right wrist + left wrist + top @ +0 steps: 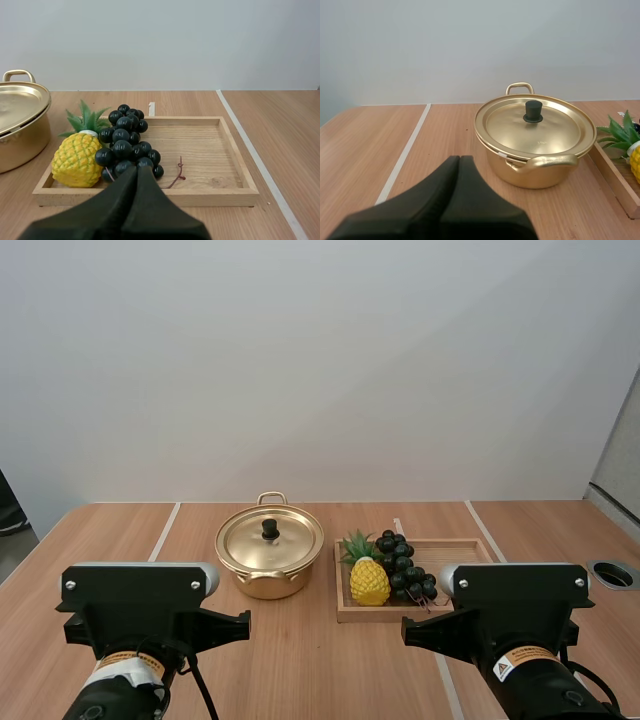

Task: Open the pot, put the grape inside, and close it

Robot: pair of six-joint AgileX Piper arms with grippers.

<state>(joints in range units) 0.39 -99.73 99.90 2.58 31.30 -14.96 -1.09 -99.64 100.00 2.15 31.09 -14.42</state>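
A gold pot (268,575) stands mid-table with its lid (270,537) on, a black knob (270,528) at the lid's centre. To its right a wooden tray (460,552) holds a bunch of dark grapes (405,565) and a toy pineapple (368,580). My left gripper (460,159) is shut on nothing, its fingers together as one wedge, short of the pot (535,145) and apart from it. My right gripper (137,169) is also shut on nothing, just before the tray's near rim (210,196), close to the grapes (125,145).
The pineapple (77,159) lies against the grapes on the tray's pot side. White lines (163,531) run across the wooden table. A round grommet hole (612,574) sits at the table's right edge. Bare tray floor (200,150) lies right of the grapes.
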